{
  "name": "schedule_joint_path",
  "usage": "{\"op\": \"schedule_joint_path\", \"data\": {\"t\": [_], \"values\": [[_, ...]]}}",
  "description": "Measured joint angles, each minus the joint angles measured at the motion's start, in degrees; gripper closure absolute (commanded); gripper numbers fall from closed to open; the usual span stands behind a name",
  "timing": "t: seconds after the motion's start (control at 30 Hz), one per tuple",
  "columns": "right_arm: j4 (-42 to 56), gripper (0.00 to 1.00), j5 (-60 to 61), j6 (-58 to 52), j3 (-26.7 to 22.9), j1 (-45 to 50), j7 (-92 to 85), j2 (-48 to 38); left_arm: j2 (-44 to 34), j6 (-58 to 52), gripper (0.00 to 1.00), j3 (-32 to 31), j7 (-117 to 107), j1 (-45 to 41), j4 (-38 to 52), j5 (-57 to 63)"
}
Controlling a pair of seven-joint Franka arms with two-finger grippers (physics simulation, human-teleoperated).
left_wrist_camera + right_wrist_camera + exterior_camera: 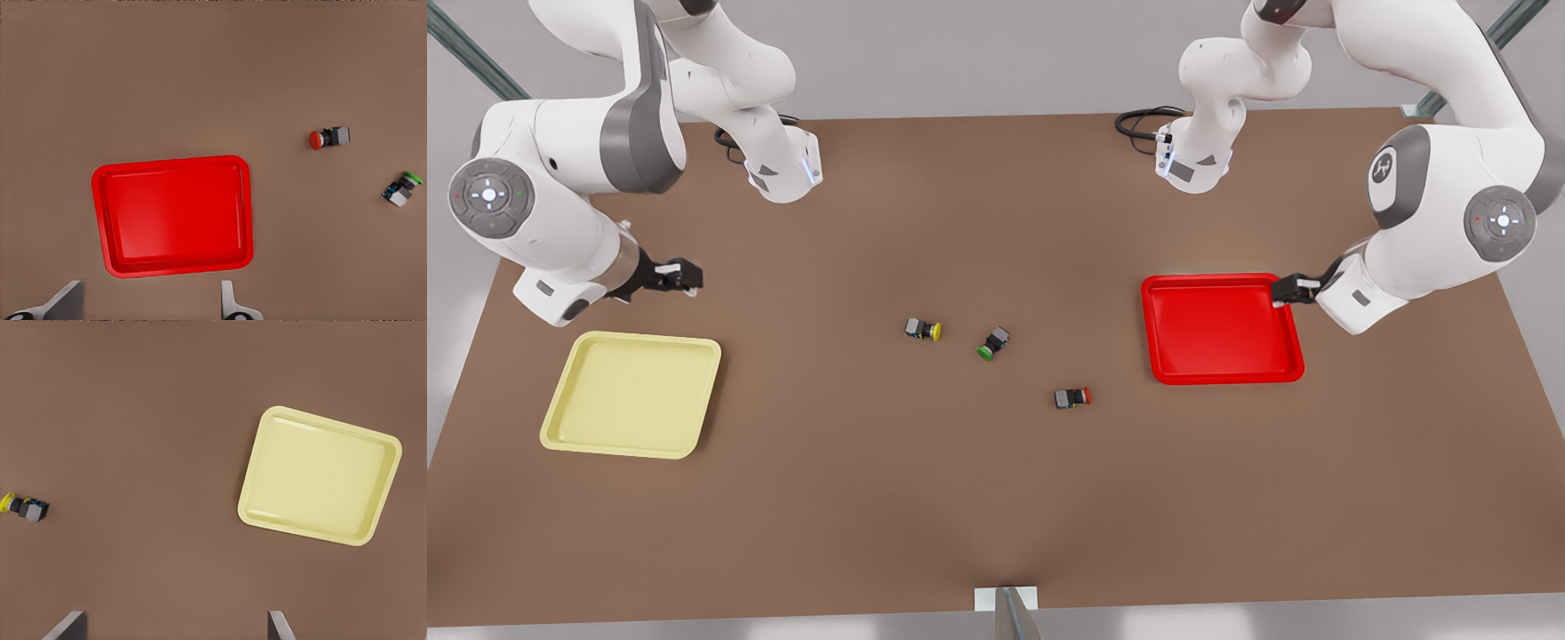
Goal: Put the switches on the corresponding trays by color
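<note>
Left gripper (1288, 291) hangs over the far corner of the red tray (1221, 331), on the side nearest the table's (996, 498) edge at the front view's right; from its wrist camera I see its two fingers (64, 303) spread wide apart with nothing between them, and the red tray lies directly ahead of them; the red switch (1073, 397) lies on its side on the bare table, well apart from this gripper, just off the tray's near corner toward the table's middle; the green switch (992, 343) lies tipped over near the table's centre, farther from the gripper than the red one; right gripper (679, 276) hovers above the table near the edge at the front view's left, just beyond the far side of the yellow tray (631, 393) and not touching it; its fingers (70, 627) are also parted and hold nothing, and I see the yellow tray ahead of them; the yellow switch (923, 330) lies on its side near the table's centre, just beside the green one and well apart from the right gripper; both trays carry nothing; all three switches rest between the two trays
</note>
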Motion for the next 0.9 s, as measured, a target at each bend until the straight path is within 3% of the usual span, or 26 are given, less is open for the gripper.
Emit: {"op": "schedule_joint_path", "data": {"t": [0.1,0.2,0.3,0.4,0.5,0.6,0.73,0.9], "values": [[0.03,0.00,-0.05,0.62,0.00,0.09,-0.07,0.27,1.28,0.59,0.00,0.01,-0.43,-0.96,0.01,0.00],[-1.38,0.00,2.12,0.97,0.00,3.78,-0.78,4.08,10.76,2.29,0.00,0.00,-6.31,-11.75,1.59,0.11],[-1.37,0.00,3.85,2.96,0.22,15.02,-2.00,11.54,20.17,10.02,0.00,-0.11,-17.76,-18.95,1.94,0.16],[-1.34,0.00,5.34,8.25,3.05,19.27,-4.05,17.21,25.01,19.76,0.00,-0.59,-34.44,-21.76,0.64,0.28],[-2.24,0.00,6.44,14.84,6.12,20.42,-6.10,20.86,26.44,28.62,0.00,-0.80,-53.27,-23.99,-1.22,0.33],[-9.89,0.00,6.92,22.63,7.90,20.55,-8.28,20.84,27.07,35.49,0.00,-0.83,-71.47,-24.55,-1.68,0.51],[-20.97,0.00,7.11,33.71,8.41,20.14,-12.91,18.28,30.30,42.28,0.00,-0.83,-93.16,-24.39,-1.39,0.92],[-26.85,0.00,6.91,44.62,8.48,20.90,-19.69,17.84,32.84,48.13,0.00,-0.84,-116.38,-24.31,-0.53,1.10]]}}
